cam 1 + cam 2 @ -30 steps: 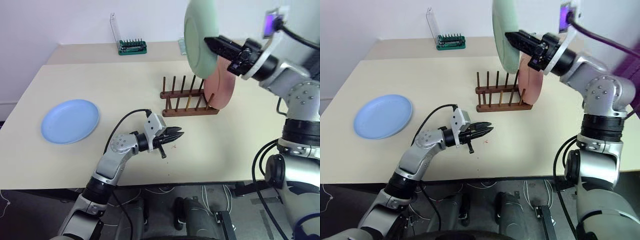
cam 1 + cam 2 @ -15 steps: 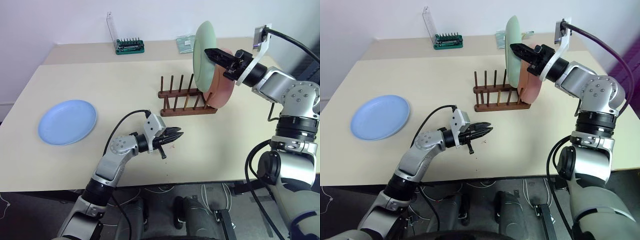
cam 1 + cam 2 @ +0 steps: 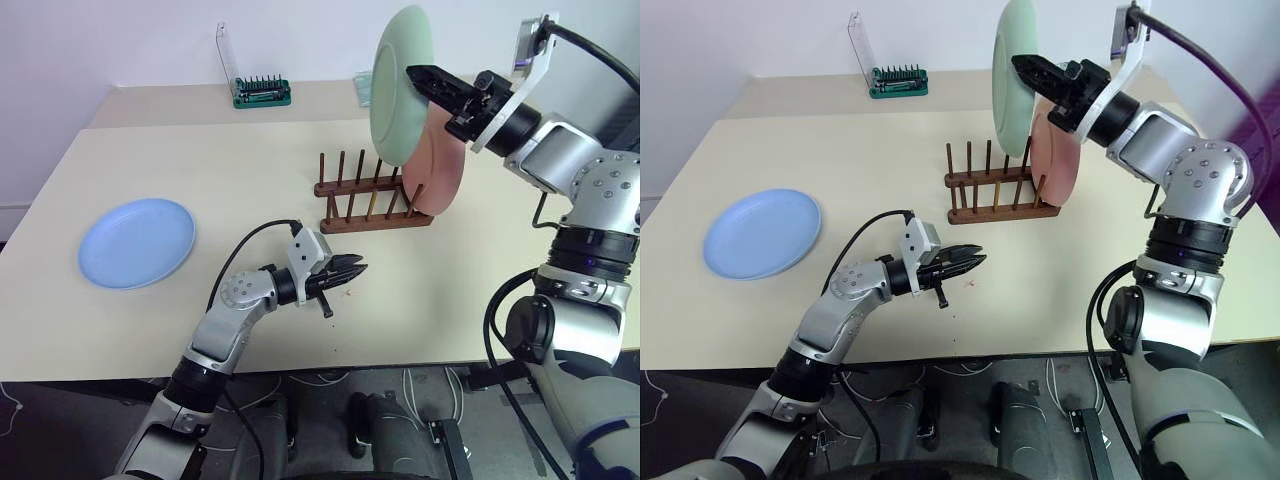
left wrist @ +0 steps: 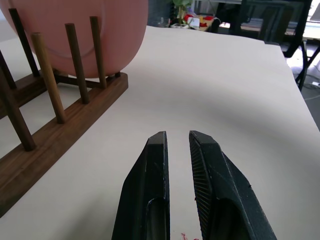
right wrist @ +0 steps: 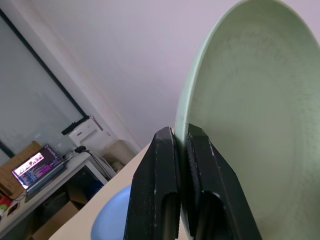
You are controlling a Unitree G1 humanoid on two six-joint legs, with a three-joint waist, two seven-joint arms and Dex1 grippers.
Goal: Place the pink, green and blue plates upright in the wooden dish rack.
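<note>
Overhead, the right gripper is pinching the green plate by its rim, upright, with the wooden dish rack and slotted pink plate below it. Its wrist view is showing fingers clamping a thin edge; the plate could be swinging and knocking pink loose. Left gripper is idling, slightly parted, blue plate well to its left.

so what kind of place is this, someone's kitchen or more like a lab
Probably a lab or office, not a kitchen. The dish rack sits on a plain table beside a screwdriver bit set, and the right wrist view shows a laptop and cardboard boxes.
</note>
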